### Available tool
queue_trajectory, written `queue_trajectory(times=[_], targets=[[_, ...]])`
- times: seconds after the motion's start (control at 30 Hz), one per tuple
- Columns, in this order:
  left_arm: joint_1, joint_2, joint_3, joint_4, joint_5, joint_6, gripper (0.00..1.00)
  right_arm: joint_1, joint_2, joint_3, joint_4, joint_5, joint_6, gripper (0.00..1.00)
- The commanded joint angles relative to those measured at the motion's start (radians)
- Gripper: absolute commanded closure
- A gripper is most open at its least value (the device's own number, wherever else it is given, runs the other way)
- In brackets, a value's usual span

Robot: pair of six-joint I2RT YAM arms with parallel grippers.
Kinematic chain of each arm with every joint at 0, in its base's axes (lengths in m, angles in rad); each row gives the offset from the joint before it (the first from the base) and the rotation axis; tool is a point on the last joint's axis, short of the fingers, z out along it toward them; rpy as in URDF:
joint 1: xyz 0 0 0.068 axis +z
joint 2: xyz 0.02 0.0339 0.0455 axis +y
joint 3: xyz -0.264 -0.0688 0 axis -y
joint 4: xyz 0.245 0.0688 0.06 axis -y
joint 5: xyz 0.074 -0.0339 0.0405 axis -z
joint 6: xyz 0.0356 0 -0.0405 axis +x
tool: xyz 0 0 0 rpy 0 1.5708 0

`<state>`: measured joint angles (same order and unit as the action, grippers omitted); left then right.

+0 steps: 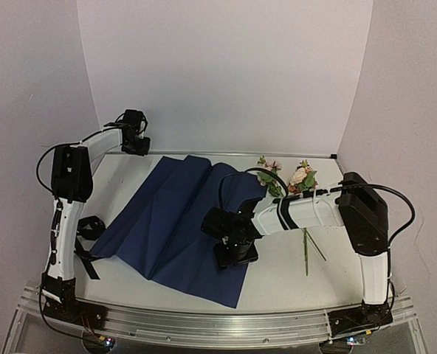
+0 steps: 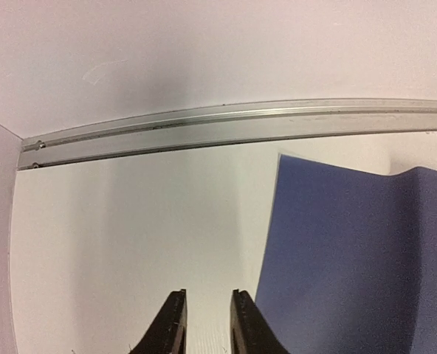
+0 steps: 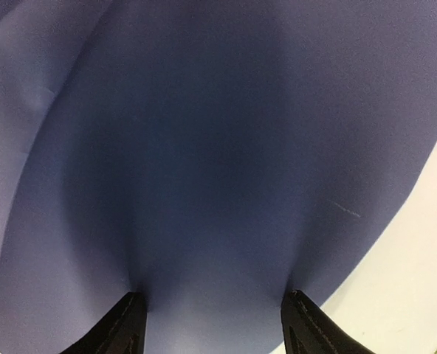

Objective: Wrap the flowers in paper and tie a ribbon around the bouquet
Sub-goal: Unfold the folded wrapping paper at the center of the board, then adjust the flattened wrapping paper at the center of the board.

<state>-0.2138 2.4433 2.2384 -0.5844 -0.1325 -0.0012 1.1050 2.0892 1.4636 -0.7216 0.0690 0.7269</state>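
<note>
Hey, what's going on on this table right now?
Two robot arms are at an early stage of wrapping flowers. The paper lies spread out, navy face up, on the table. The right gripper hangs wide open low over the paper, gripping nothing. The left gripper is at the far left corner, just off the paper's edge, jaws slightly apart and empty. The flowers lie unwrapped at the right, and the ribbon lies loose by the left arm.
</note>
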Motion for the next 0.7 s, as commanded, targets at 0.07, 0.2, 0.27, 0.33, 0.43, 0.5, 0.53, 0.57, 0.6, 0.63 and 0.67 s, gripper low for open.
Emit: queue_trajectory(times=[0.07,0.2,0.27,0.33,0.43,0.5,0.53,0.57,0.6,0.63,0.67], targets=[[0.004,-0.143,-0.076,-0.055,0.165,-0.240,0.61,-0.012,-0.027,0.069,-0.080,0.039,0.024,0.34],[0.002,-0.278,-0.312,-0.007,0.358,-0.419,0.49,-0.020,-0.058,0.086,-0.079,0.076,0.013,0.30],[-0.001,-0.331,-0.411,0.027,0.425,-0.485,0.47,-0.025,-0.072,0.110,-0.080,0.097,0.002,0.28],[-0.013,-0.382,-0.509,0.069,0.462,-0.523,0.46,-0.035,-0.087,0.135,-0.078,0.116,-0.011,0.25],[-0.044,-0.437,-0.596,0.104,0.491,-0.555,0.44,-0.055,-0.099,0.176,-0.078,0.140,-0.036,0.23],[-0.065,-0.458,-0.640,0.124,0.517,-0.584,0.44,-0.070,-0.094,0.205,-0.078,0.152,-0.054,0.23],[-0.073,-0.464,-0.654,0.131,0.523,-0.598,0.44,-0.080,-0.087,0.222,-0.078,0.155,-0.060,0.23],[-0.086,-0.471,-0.677,0.141,0.530,-0.616,0.44,-0.092,-0.077,0.238,-0.078,0.160,-0.072,0.23],[-0.096,-0.474,-0.693,0.148,0.533,-0.630,0.44,-0.100,-0.068,0.252,-0.077,0.164,-0.083,0.23],[-0.107,-0.476,-0.716,0.157,0.536,-0.651,0.44,-0.115,-0.051,0.272,-0.077,0.164,-0.095,0.23],[-0.115,-0.478,-0.737,0.166,0.539,-0.670,0.44,-0.128,-0.040,0.286,-0.073,0.161,-0.107,0.23]])
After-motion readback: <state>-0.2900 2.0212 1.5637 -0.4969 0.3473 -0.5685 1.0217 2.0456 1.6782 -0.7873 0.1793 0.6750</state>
